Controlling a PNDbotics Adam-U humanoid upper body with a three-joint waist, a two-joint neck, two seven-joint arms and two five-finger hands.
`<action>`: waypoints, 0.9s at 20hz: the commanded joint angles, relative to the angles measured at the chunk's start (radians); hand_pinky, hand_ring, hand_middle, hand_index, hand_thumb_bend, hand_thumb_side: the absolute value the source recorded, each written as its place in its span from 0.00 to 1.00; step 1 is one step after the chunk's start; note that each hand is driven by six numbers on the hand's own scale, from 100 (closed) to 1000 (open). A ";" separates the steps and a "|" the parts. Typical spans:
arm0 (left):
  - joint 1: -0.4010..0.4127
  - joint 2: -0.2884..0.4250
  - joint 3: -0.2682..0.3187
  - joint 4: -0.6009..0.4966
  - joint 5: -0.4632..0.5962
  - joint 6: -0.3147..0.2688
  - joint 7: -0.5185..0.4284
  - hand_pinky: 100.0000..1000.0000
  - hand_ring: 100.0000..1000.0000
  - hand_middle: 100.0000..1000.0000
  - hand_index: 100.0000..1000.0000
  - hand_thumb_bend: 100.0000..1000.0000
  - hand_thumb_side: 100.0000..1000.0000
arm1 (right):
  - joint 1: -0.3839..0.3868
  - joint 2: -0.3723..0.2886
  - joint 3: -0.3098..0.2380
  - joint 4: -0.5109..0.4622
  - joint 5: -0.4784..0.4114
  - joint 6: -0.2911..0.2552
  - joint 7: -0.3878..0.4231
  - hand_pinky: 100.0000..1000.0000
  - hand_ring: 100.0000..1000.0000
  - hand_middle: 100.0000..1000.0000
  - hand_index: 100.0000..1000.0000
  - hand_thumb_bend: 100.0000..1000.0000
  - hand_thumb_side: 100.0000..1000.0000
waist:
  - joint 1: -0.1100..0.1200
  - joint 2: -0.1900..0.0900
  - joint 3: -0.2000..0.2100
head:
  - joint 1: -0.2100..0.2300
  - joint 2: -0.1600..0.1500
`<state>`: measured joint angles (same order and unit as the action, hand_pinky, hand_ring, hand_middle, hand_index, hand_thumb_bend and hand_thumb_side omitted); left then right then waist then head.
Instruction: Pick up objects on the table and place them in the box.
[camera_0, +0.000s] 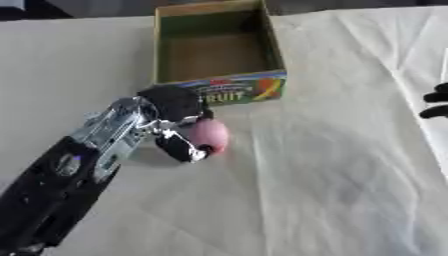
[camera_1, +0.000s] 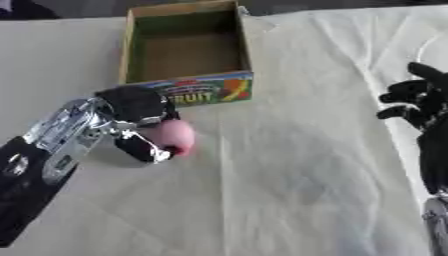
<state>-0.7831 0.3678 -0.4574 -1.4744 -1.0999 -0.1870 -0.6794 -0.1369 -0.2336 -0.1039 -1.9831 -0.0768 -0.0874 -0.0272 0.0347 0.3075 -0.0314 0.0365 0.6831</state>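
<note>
A round pink object (camera_0: 213, 136) lies on the white cloth just in front of the cardboard box (camera_0: 262, 47). My left hand (camera_0: 172, 107) is at the pink object's left side, its fingers and thumb (camera_0: 182, 148) curled round it. The box stands open at the top, its inside bare, with a colourful printed front wall reading "FRUIT" (camera_0: 236, 91). My right hand (camera_1: 418, 102) shows at the right edge of the right eye view, fingers loosely bent, holding nothing and well away from the pink object.
A creased white cloth (camera_0: 332, 165) covers the table. The table's far edge runs just behind the box, with a dark floor beyond it.
</note>
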 joint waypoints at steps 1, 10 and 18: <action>0.000 0.013 -0.002 -0.001 0.018 0.004 0.003 0.17 0.45 0.50 0.65 0.00 0.30 | -0.006 -0.009 -0.003 -0.017 0.006 0.003 0.002 0.47 0.59 0.54 0.82 0.00 1.00 | -0.003 -0.014 0.001 | 0.001 -0.010; 0.000 0.021 0.009 -0.042 0.112 0.025 0.001 0.12 0.42 0.51 0.67 0.00 0.17 | -0.005 -0.008 -0.003 -0.017 0.005 0.009 0.003 0.47 0.59 0.54 0.81 0.00 1.00 | -0.003 -0.017 0.006 | -0.002 -0.012; -0.007 0.038 0.041 -0.131 0.162 0.054 0.025 0.06 0.37 0.47 0.63 0.00 0.18 | -0.005 -0.008 -0.004 -0.017 0.005 0.016 0.006 0.47 0.59 0.54 0.82 0.00 1.00 | -0.003 -0.020 0.009 | -0.004 -0.017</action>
<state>-0.7731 0.3808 -0.4353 -1.5716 -0.9488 -0.1399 -0.6596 -0.1361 -0.2334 -0.1039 -1.9831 -0.0767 -0.0736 -0.0220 0.0348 0.3073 -0.0238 0.0338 0.6752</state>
